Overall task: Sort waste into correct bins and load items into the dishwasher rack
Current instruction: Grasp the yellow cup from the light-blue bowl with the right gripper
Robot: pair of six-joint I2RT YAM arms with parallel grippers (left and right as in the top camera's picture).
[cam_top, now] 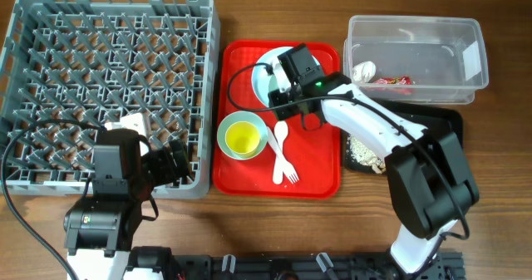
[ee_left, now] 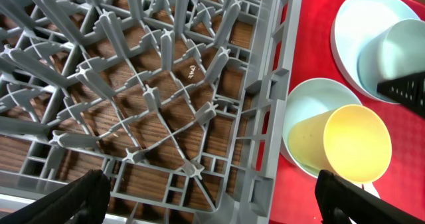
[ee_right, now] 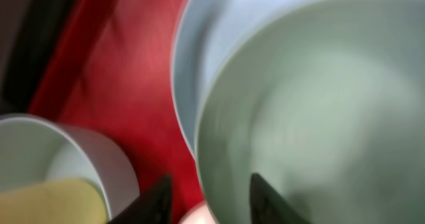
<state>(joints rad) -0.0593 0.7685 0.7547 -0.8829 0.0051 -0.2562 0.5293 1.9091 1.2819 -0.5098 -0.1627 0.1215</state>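
The grey dishwasher rack (cam_top: 108,81) fills the left side. My left gripper (cam_top: 179,159) hangs open and empty over the rack's front right corner (ee_left: 265,117). On the red serving tray (cam_top: 320,168) a teal bowl (cam_top: 229,122) holds the yellow cup (cam_top: 243,137); both also show in the left wrist view, the bowl (ee_left: 305,104) and the cup (ee_left: 352,144). A white spoon and fork (cam_top: 281,155) lie beside them. My right gripper (cam_top: 278,95) is over the plate (cam_top: 266,68). Its open fingers (ee_right: 209,197) straddle the rim of the second teal bowl (ee_right: 312,104), which sits on the plate (ee_right: 219,24).
The clear tub (cam_top: 416,47) at the back right holds the white scrap (cam_top: 363,70) and the red wrapper (cam_top: 392,82). The black tray (cam_top: 440,118) in front of it holds crumbly food scraps (cam_top: 363,149). The right arm reaches across the black tray.
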